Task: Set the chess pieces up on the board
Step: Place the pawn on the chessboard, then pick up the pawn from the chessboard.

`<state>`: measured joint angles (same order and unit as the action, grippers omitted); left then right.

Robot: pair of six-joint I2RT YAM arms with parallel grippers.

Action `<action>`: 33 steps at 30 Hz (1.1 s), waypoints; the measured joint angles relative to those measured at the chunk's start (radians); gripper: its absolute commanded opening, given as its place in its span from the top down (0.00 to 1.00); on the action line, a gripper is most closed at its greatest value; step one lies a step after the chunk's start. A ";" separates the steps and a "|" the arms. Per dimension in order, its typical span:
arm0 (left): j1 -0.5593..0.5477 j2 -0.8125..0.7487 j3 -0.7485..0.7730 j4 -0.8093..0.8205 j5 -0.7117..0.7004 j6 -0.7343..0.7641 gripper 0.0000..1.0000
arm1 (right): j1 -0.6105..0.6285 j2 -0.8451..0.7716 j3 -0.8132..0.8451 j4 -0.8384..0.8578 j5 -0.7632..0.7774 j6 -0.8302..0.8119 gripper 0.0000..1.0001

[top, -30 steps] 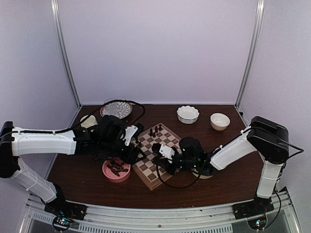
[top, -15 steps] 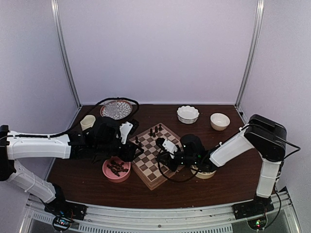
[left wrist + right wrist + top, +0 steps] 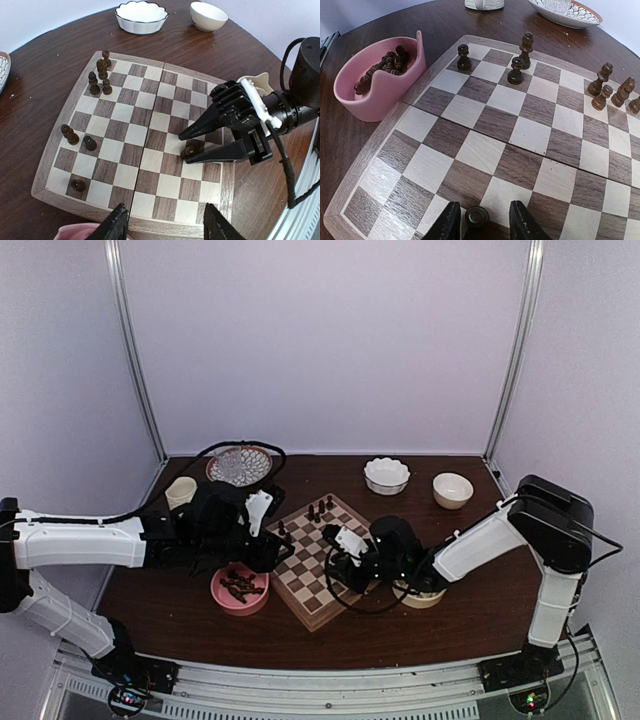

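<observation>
Our right hand (image 3: pixel 335 560), seen from above, reaches over the board (image 3: pixel 300 592) on the worktop (image 3: pixel 450 630). Our left hand (image 3: pixel 272 545) hangs by the pink bowl (image 3: pixel 218 592) of spare pieces (image 3: pixel 240 585). The left wrist view shows the left hand wide and empty. The right wrist view shows the right hand's fingers (image 3: pixel 451 220) apart, one dark piece (image 3: pixel 476 216) standing between them, so we think it is placed.

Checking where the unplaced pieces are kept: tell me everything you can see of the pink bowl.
The pink bowl is a smooth, thick-walled dish, plastic or silicone by its look, with one raised lip on its rim. It stands upright on the dark wooden table beside the tan border of the board; whether they touch is unclear. Inside lies a loose heap of dark brown chess pieces.
</observation>
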<state>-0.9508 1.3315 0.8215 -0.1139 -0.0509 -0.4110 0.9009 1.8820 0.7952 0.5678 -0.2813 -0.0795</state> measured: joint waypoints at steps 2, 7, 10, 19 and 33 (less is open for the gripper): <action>0.000 0.000 0.000 0.000 -0.004 0.001 0.48 | 0.000 -0.016 0.000 -0.016 0.002 -0.002 0.64; 0.000 0.000 0.000 -0.001 -0.011 0.002 0.48 | 0.000 -0.043 0.035 -0.091 0.002 -0.003 0.62; 0.000 0.000 0.000 -0.002 -0.017 0.006 0.47 | 0.002 -0.050 0.063 -0.140 0.003 -0.006 0.59; 0.000 0.000 0.000 -0.023 -0.043 0.009 0.47 | 0.042 -0.126 0.114 -0.313 0.108 0.005 0.46; 0.000 -0.101 -0.057 -0.013 -0.304 0.035 0.17 | 0.046 -0.251 0.258 -0.637 0.247 0.170 0.43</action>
<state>-0.9508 1.2304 0.7647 -0.1272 -0.3550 -0.3763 0.9466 1.6306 1.0531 -0.0696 -0.0341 0.0906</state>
